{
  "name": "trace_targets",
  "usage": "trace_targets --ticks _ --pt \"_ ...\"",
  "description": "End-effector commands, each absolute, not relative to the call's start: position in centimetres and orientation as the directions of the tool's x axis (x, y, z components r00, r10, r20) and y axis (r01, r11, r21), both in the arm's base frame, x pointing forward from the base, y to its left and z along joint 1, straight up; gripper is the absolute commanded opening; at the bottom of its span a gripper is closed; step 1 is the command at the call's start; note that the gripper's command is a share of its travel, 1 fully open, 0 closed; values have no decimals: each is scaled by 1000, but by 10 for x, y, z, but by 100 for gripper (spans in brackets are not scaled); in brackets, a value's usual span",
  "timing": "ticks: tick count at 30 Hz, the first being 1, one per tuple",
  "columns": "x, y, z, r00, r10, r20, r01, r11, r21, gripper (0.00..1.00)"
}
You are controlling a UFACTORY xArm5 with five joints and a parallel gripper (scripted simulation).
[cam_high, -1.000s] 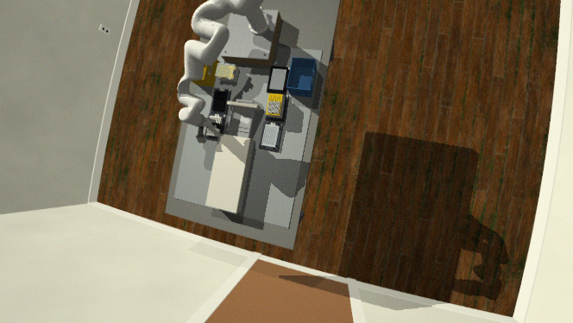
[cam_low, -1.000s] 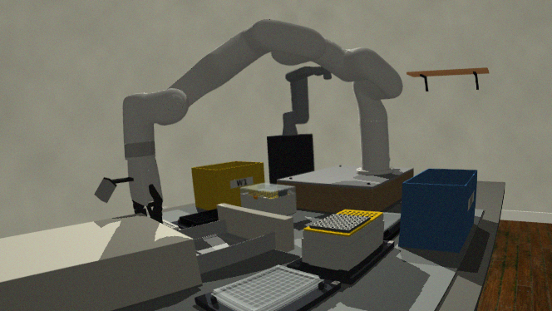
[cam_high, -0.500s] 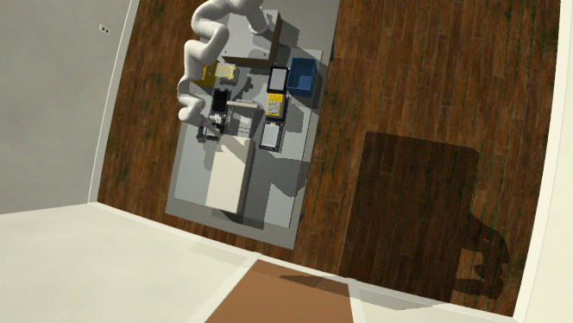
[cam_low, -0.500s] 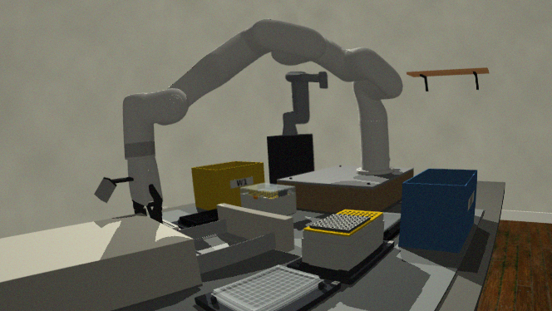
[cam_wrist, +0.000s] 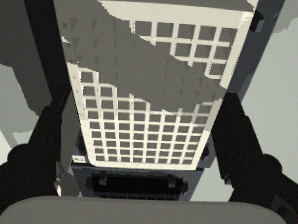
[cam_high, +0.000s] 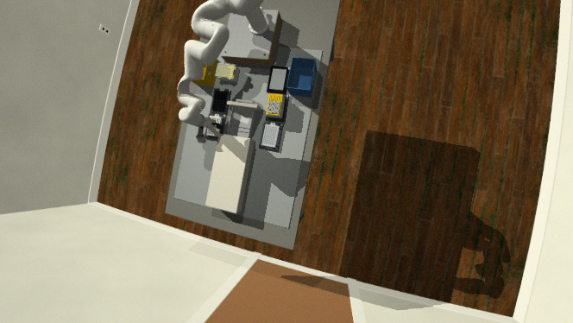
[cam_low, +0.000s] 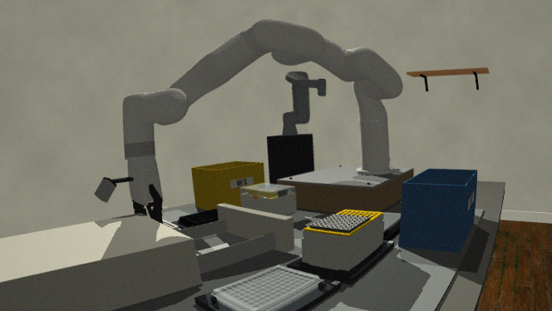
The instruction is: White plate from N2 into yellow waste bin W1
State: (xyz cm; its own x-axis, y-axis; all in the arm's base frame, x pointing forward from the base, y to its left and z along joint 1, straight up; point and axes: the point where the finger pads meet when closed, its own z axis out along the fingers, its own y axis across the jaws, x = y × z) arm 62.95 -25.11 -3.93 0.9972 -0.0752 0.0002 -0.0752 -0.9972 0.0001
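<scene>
- Gripper [cam_wrist: 143, 137] jaws stand wide, clamped across the white plate [cam_wrist: 149, 76].
- Slip risk: lifting crookedly could snag its nest [cam_wrist: 136, 179].

Top cam high overhead, ext low at bench [cam_low: 492, 233] end, wrist close, looking down

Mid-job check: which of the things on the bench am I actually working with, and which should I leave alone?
In the job:
- white plate, clamped in the hand
- yellow bin W1

Leave alone:
- blue bin
- yellow-topped tip box
- clear plate at the front
- cooler housing and drawer
</scene>
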Motion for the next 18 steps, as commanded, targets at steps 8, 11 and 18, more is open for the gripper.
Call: trace_targets --ticks 8,11,18 --pt "631 -252 -37 997 -75 5 -75 -997 2 0" --pt "631 -252 -37 997 -75 5 -75 -997 2 0" --pt "631 -252 -34 997 -75 5 -75 -997 2 0"
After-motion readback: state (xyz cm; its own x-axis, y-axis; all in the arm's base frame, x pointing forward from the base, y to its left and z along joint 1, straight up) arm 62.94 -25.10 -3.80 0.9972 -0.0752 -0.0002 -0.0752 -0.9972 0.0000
